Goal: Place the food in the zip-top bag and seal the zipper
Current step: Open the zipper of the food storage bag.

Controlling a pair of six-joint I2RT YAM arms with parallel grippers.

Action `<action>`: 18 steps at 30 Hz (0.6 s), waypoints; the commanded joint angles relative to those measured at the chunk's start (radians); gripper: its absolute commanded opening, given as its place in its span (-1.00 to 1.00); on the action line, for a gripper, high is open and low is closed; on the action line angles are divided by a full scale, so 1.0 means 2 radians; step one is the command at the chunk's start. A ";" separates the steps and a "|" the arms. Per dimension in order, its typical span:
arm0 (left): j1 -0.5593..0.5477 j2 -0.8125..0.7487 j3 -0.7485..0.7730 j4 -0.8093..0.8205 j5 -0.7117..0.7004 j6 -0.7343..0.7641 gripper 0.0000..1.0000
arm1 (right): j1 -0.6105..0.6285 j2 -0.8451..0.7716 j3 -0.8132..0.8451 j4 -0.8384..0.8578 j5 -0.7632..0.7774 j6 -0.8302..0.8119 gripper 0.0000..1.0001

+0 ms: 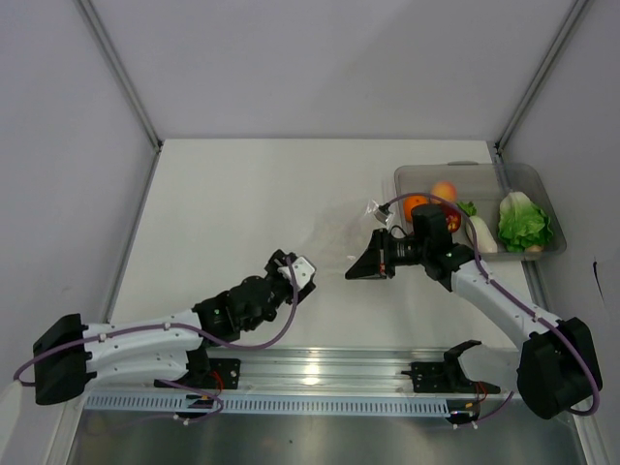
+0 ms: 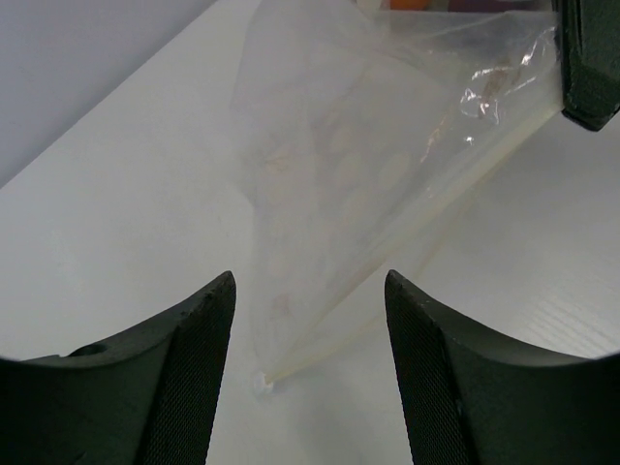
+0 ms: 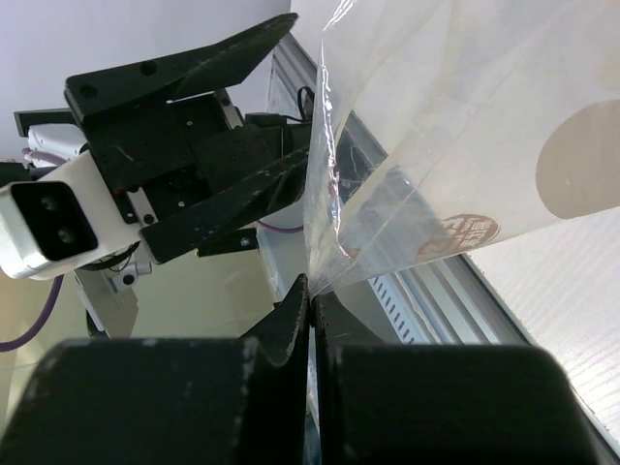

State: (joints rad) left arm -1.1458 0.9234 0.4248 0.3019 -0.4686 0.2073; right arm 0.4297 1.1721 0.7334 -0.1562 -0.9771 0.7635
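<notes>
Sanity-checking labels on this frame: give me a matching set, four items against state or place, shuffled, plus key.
Items:
1. left gripper
2. right gripper
3. zip-top bag
4. cabbage

States or places:
A. in the tray, far right
B. shut on the bag's edge
C. open, holding nothing
D. clear, crinkled, between the arms

Pairs: 1-C, 2-B, 3-D, 4-A

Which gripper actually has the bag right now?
The right gripper: its jaws are pinched shut on an edge of the bag. The left gripper is open, gripping nothing.

White table (image 1: 252, 203); clear tray (image 1: 528, 176) at far right corner, food (image 1: 523, 221) inside.
</notes>
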 commanded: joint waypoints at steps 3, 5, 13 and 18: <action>0.001 0.023 0.002 -0.001 0.005 -0.006 0.31 | -0.002 -0.008 0.000 0.019 -0.008 0.006 -1.00; 0.001 0.030 0.001 0.005 0.008 -0.006 0.30 | -0.002 -0.009 0.000 0.021 -0.010 0.009 -1.00; 0.007 0.067 0.013 0.038 -0.008 0.015 0.29 | -0.002 -0.012 0.001 0.024 -0.012 0.016 -1.00; 0.054 0.098 0.048 0.017 0.022 -0.013 0.14 | -0.002 -0.012 0.001 0.020 -0.008 0.017 -1.00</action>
State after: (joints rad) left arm -1.0939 1.0992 0.4507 0.3244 -0.4629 0.2131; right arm 0.4294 1.1717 0.7334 -0.1371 -0.9775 0.7864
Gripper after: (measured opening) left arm 0.581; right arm 0.009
